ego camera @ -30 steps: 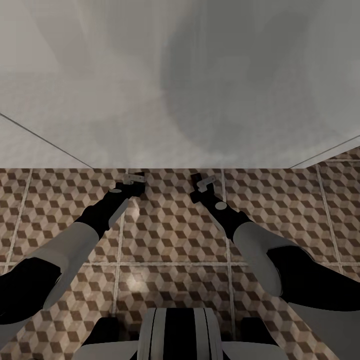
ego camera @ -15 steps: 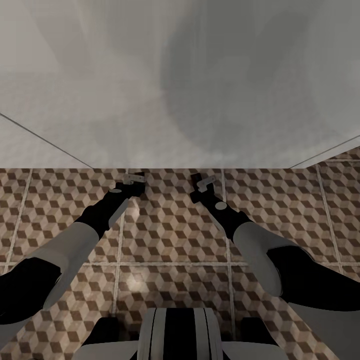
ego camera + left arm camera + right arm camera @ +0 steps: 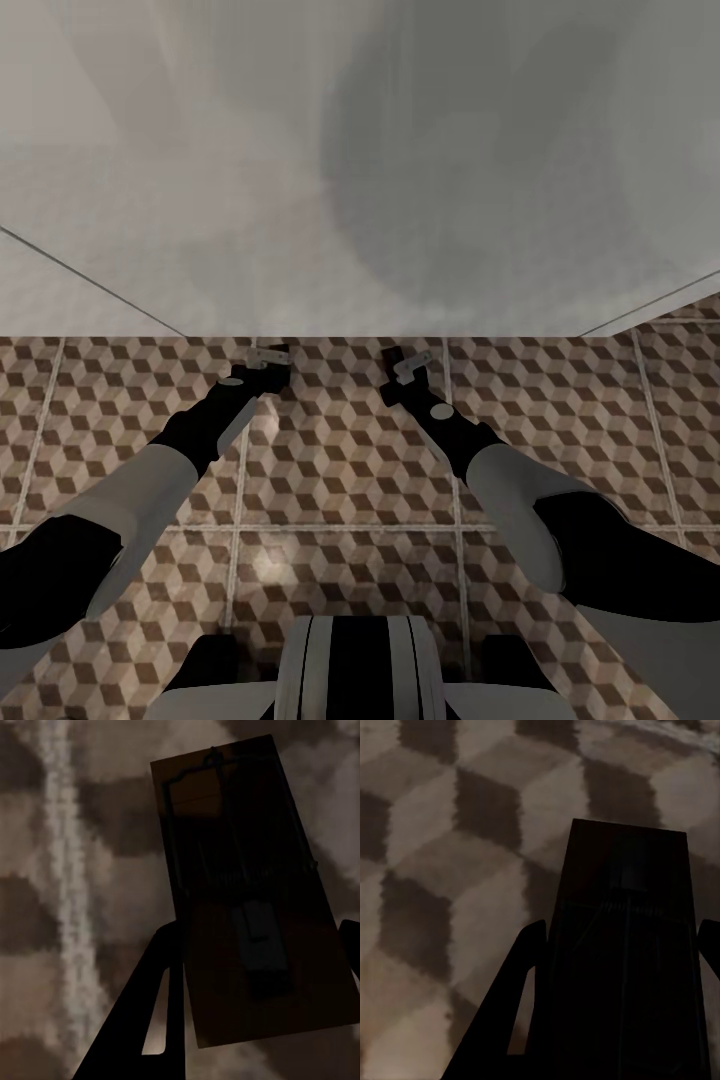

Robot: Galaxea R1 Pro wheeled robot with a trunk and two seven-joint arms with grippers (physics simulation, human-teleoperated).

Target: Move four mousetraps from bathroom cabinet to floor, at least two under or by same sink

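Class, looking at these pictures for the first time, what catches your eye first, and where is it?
The cube-patterned floor stands out, spread under both arms below a pale grey wall. Each wrist view shows a mousetrap between claw fingers: the left claw grips one mousetrap, the right claw another.

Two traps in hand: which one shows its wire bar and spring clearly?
The mousetrap in the left gripper: its board shows the wire loop, spring coil and catch plate. The mousetrap in the right gripper is a dark board, wiring barely discernible.
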